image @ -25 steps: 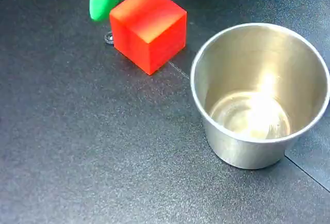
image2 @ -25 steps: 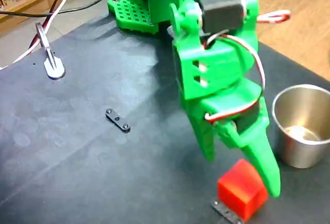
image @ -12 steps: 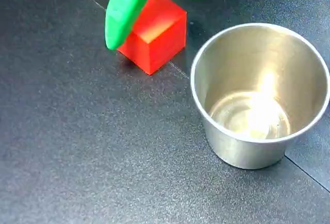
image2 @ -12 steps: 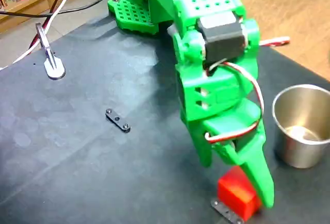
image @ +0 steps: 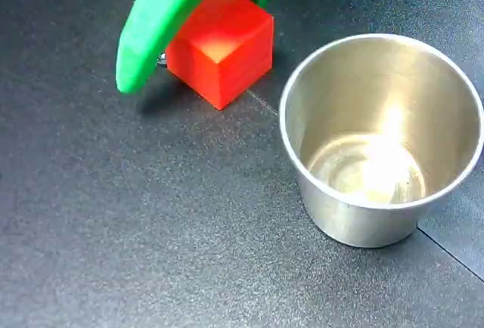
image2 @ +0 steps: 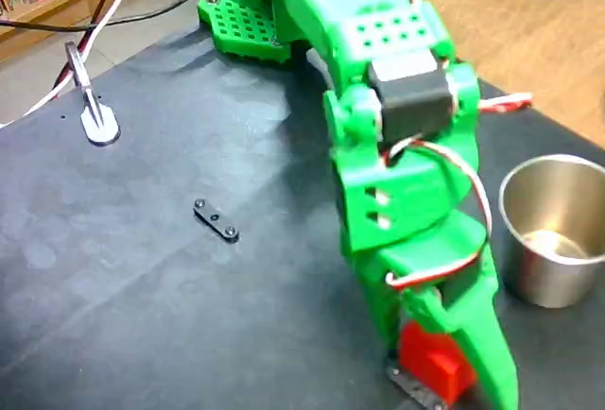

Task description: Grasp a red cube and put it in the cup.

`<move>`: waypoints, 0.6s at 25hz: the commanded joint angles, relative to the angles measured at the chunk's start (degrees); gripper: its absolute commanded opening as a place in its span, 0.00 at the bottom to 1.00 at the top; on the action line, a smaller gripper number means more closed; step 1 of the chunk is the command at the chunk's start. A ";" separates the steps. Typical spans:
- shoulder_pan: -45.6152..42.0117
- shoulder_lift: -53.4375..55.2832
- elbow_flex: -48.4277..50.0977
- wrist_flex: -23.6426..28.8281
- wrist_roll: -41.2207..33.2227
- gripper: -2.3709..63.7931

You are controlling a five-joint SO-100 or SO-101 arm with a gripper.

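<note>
Small bracket [image2: 216, 220]: a dark two-hole strip lies on the bench [image: 151, 230], well left of the arm in a fixed view; it is clear of the work and no hazard.
Claw [image: 193, 37]: green, spread wide enough to straddle the red cube [image: 221, 48], with one long finger [image: 144, 41] down past the cube's left face in a fixed view and the other mostly cut off at the top edge. It has hold of nothing yet, judging by the gap along that left face.
Cube position: on the bench, just left of the cup [image: 382, 139] and apart from it; in the other fixed view the cube [image2: 430, 361] sits between the fingers, over a flat dark piece [image2: 416, 389] at the frame's lower edge.
Risk, skewed grip: the cube stands corner-on to the camera, so the fingers may close on edges rather than flat faces; it could twist or squirt out.
Risk, snag: the flat piece under or beside the cube may catch a fingertip or tilt the cube as the claw closes.
Risk, cup: it is light-looking and close; a swing to the right with the low finger could knock it over or shove it away.
</note>
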 commanded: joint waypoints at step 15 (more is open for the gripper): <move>-2.20 0.88 -2.11 -0.62 0.26 0.21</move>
